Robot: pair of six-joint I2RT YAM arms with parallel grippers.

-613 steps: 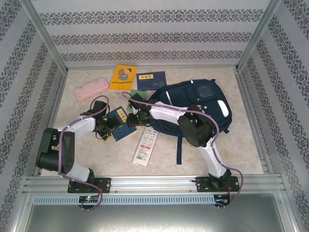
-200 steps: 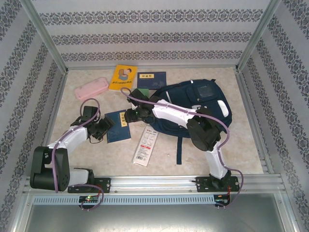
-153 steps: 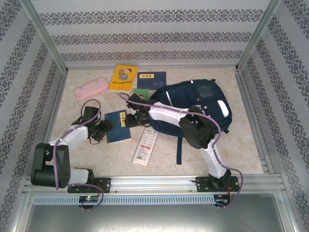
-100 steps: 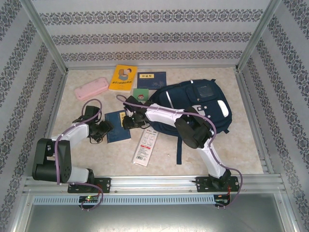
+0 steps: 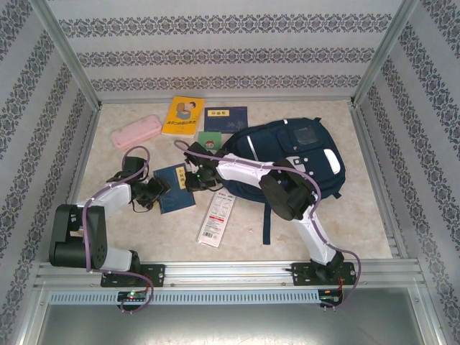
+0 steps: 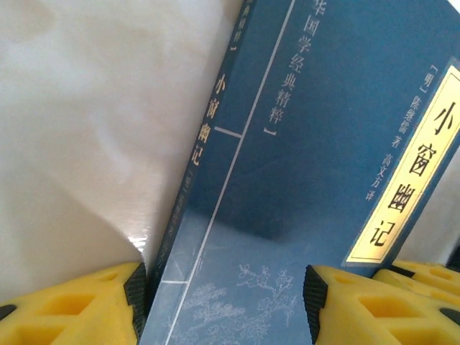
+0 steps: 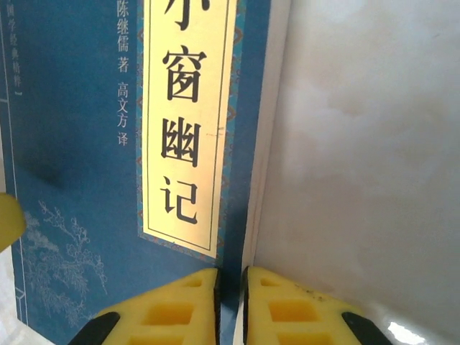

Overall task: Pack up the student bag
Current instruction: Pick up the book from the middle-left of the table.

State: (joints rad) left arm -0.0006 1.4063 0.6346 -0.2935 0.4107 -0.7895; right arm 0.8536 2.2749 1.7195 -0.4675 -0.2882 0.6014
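Backpack (image 5: 291, 154): The big dark blue backpack is lying flat on the right side of the bench (image 5: 366, 215). One dark strap is trailing toward the near edge.
Blue book (image 5: 176, 190): It is lying on the bench just left of the backpack, between the two tools. A yellow strip with black writing is showing on its cover.
Left tool (image 5: 159, 192): It is sitting at the left edge of the blue book. In the left wrist view its yellow fingers (image 6: 79, 305) are standing wide apart, with the book's spine corner lying between them. I cannot tell if they are squeezing it.
Right tool (image 5: 192, 179): It is reaching across from the right, at the right edge of the blue book. In the right wrist view its yellow fingers (image 7: 180, 305) are nearly touching and are pinching the book's thin edge.
Far side: A yellow book (image 5: 183, 115) and a dark blue book (image 5: 225, 118) are lying side by side. A small green book (image 5: 209, 139) is lying just near of them.
Far left: A pink case (image 5: 135, 131) is lying there, well apart from the backpack.
Near side: A white packet (image 5: 217, 219) is lying between the blue book and the strap.
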